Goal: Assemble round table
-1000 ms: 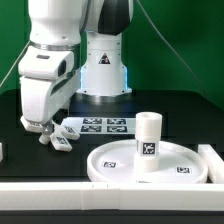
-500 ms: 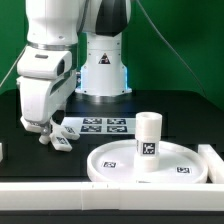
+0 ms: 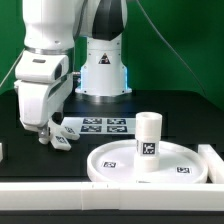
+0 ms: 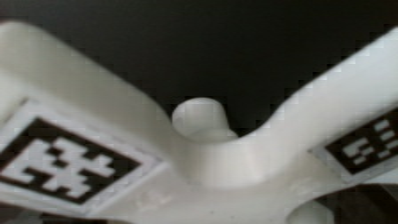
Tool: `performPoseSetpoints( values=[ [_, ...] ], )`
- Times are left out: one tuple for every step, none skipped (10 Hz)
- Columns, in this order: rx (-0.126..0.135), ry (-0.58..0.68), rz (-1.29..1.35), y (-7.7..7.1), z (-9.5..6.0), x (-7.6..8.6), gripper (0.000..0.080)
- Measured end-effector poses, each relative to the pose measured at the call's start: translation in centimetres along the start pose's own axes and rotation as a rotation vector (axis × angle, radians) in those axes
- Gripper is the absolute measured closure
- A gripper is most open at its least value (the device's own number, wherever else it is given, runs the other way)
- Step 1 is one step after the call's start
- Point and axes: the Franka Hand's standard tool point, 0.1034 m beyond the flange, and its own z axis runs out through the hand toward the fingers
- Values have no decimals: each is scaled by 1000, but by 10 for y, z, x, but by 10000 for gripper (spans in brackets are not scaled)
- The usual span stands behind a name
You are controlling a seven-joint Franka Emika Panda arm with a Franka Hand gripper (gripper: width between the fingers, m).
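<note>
The cross-shaped four-arm piece (image 3: pixel 63 139) lies on the black table at the exterior view's left. My gripper (image 3: pixel 47 133) hangs right over it, open, its fingers low around the piece's middle. Whether they touch it cannot be told. In the wrist view the cross-shaped piece (image 4: pixel 240 165) fills the picture: two white arms with black-white tags and a rounded peg (image 4: pixel 201 118) at the centre. The large round disc (image 3: pixel 108 166) rests at the front right, and the short thick cylinder leg (image 3: pixel 148 142) stands upright on it.
The marker board (image 3: pixel 101 125) lies flat in front of the robot's base. A long white bar (image 3: pixel 60 196) runs along the front edge and turns up at the right (image 3: pixel 212 160). A small white object (image 3: pixel 2 152) shows at the left edge.
The arm and gripper have drifted slightly toward the exterior view's left over the cross-shaped piece. The disc and leg have not moved.
</note>
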Motion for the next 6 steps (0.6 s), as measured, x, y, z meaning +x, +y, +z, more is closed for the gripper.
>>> performPoseSetpoints(
  values=[
    [2, 0, 0, 0, 1, 0, 150],
    [8, 0, 2, -2, 4, -1, 150],
    [12, 0, 4, -3, 6, -2, 150],
    [14, 0, 5, -3, 7, -2, 187],
    [15, 0, 5, -4, 7, -2, 187],
    [14, 0, 6, -3, 7, -2, 341]
  ],
)
